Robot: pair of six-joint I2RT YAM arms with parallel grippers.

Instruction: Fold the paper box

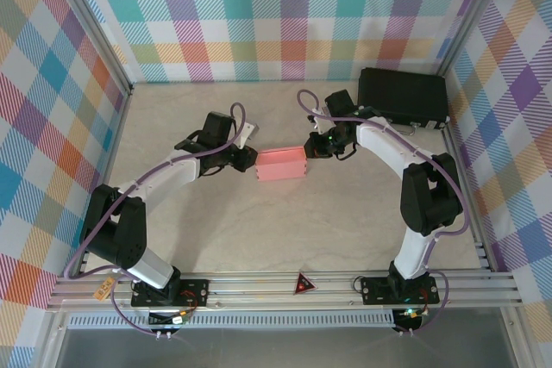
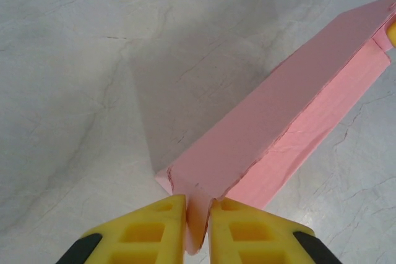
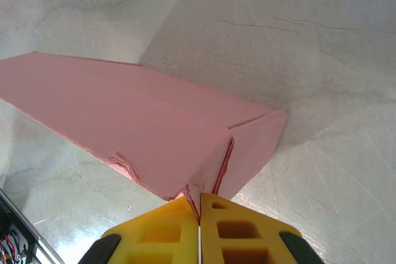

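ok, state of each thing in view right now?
paper box: folded up into a box shape, pinched at both ends
left gripper: shut on one end of the paper box
right gripper: shut on the other end
black case: looks closed, far right corner, untouched

White arms [image 1: 168,174], black joints [image 1: 129,230], purple cables [image 1: 237,115]; left tool [image 2: 198,205] and right tool [image 3: 199,202] yellow-fingered.

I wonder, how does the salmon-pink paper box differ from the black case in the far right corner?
The salmon-pink thin-card paper box is small; the black rectangular case is larger. The box sits mid-table, pinched by the left hand and right hand; the case lies in the corner, unheld. Both are rectangular.
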